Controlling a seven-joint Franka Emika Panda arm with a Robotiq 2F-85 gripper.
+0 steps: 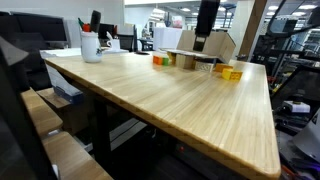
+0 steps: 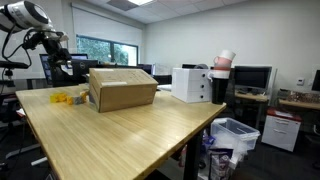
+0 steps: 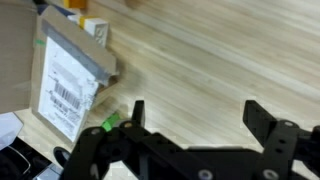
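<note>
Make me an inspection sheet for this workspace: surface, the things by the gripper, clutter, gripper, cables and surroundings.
Surface: wooden table, pale planks, in both exterior views.
Job's things: cardboard box with a barcode label, lying beside the gripper; green block on the table by the box's corner.
Clutter: white mug holding pens; yellow blocks near the box.
Gripper: gripper open, holding nothing, above the table.
Cables: black cables along the robot arm.
Surroundings: office room with a monitor and a lined bin.
</note>
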